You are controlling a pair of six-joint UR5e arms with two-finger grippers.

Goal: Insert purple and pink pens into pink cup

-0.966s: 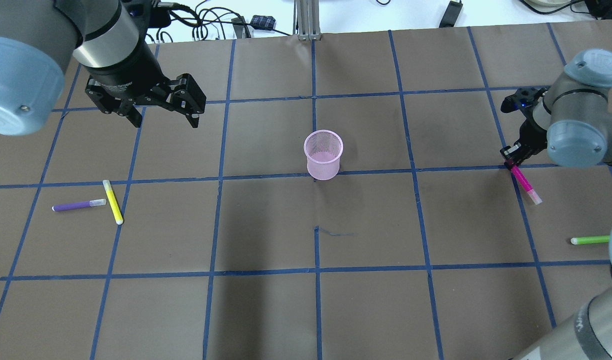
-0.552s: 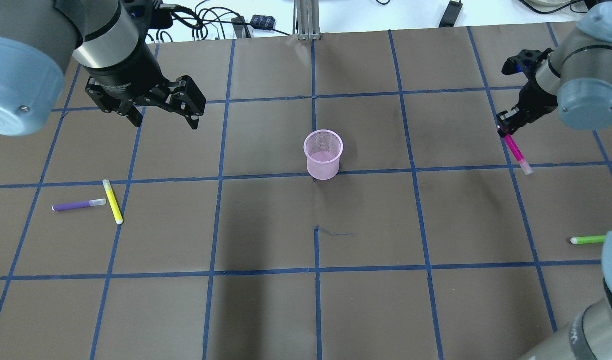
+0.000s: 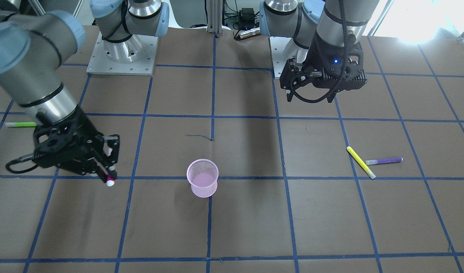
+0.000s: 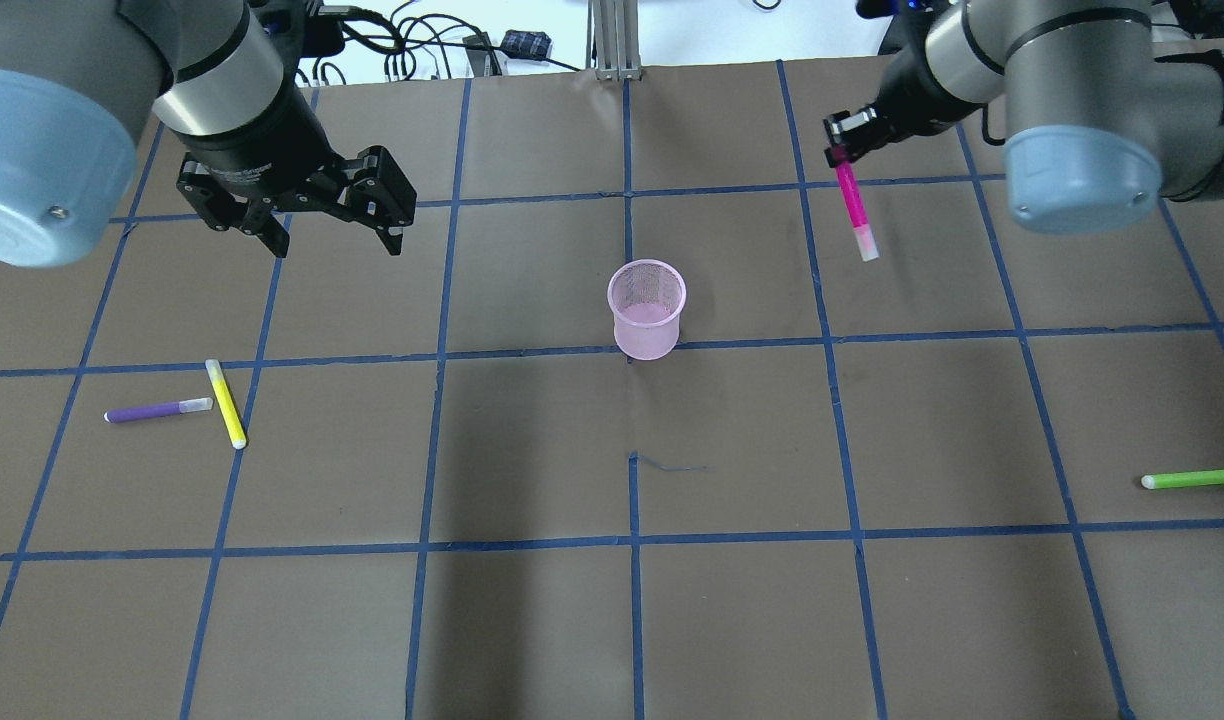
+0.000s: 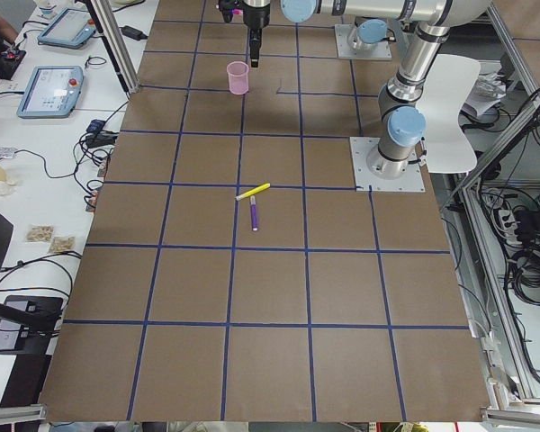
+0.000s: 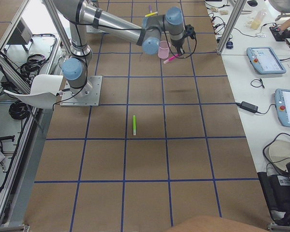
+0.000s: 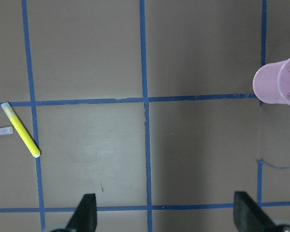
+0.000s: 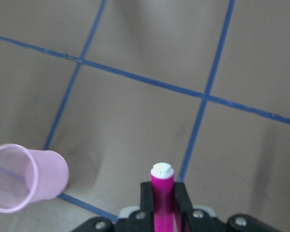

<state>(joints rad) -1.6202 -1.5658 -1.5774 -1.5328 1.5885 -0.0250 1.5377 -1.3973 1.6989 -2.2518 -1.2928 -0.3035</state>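
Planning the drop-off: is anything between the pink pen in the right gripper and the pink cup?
Nothing visible does. The right gripper holds the pink pen in the air, and only taped table surface shows between it and the pink cup.

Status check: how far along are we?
Done: nothing; the pink cup looks empty. In hand: the right gripper holds the pink pen above the table, short of the cup. Left: dropping it in, then the purple pen, lying by the yellow pen; left gripper open.
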